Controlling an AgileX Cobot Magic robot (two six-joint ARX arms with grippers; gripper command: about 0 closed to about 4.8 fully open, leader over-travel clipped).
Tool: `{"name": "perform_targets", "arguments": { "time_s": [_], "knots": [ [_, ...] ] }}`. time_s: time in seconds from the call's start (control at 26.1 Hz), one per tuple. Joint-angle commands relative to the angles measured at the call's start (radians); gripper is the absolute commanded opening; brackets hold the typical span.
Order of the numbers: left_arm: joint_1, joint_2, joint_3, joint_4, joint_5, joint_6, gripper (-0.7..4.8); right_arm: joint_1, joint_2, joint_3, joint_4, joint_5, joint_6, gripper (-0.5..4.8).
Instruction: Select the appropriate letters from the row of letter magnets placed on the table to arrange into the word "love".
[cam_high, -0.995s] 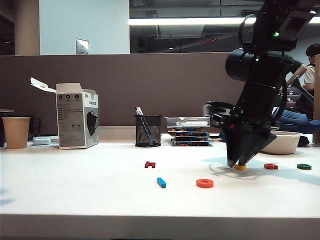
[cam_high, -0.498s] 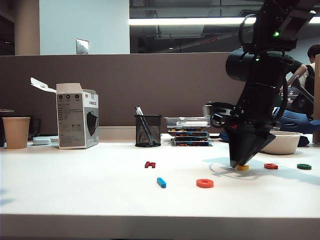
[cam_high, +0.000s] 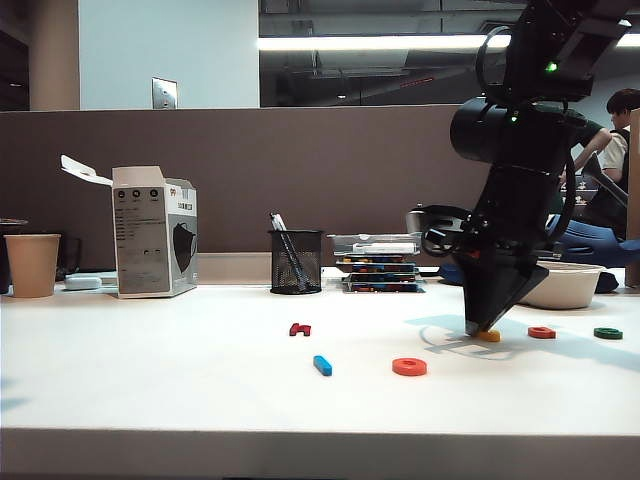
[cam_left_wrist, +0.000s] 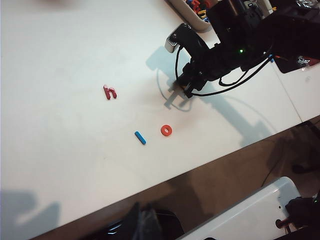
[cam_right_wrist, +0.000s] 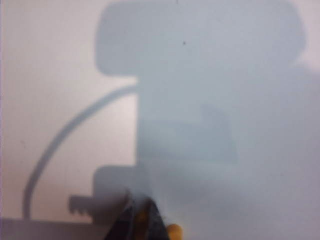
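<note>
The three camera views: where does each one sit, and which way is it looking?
Exterior view: low at the table's front edge, facing the brown partition; shows the right arm and its claw shut on the yellow letter.
Left wrist view: high up, looking down; shows the right arm and its own claw.
Right wrist view: just above the tabletop; shows its claw.
Shared: exterior and left wrist both see the blue bar and orange-red ring.

Table (cam_high: 150, 380): plain white. Partition wall (cam_high: 300, 170) behind it: brown. In front of mesh pen cup (cam_high: 296, 261), black, and on to the right: dark red letter (cam_high: 300, 329), blue bar (cam_high: 322, 365), orange-red ring (cam_high: 409, 367), yellow V (cam_high: 489, 336) under black right gripper (cam_high: 479, 328), orange-red angular letter (cam_high: 542, 332), dark green letter (cam_high: 608, 333). Paper cup (cam_high: 32, 265): tan.
</note>
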Motion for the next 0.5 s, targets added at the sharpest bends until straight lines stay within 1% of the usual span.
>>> {"name": "perform_targets", "arguments": {
  "time_s": [0.04, 0.19, 0.27, 0.5],
  "knots": [
    [0.001, -0.003, 0.006, 0.005, -0.004, 0.004, -0.05, 0.002, 0.007, -0.005, -0.032, 0.010, 0.006, -0.03],
    [0.001, -0.003, 0.006, 0.005, -0.003, 0.004, -0.05, 0.002, 0.007, -0.005, -0.034, 0.010, 0.008, -0.03],
    [0.001, -0.003, 0.005, 0.005, -0.003, 0.004, -0.05, 0.002, 0.006, -0.005, -0.034, 0.010, 0.034, -0.03],
    [0.001, -0.003, 0.006, 0.005, -0.003, 0.004, -0.05, 0.005, 0.002, -0.005, -0.058, -0.005, 0.064, -0.03]
  ]
}}
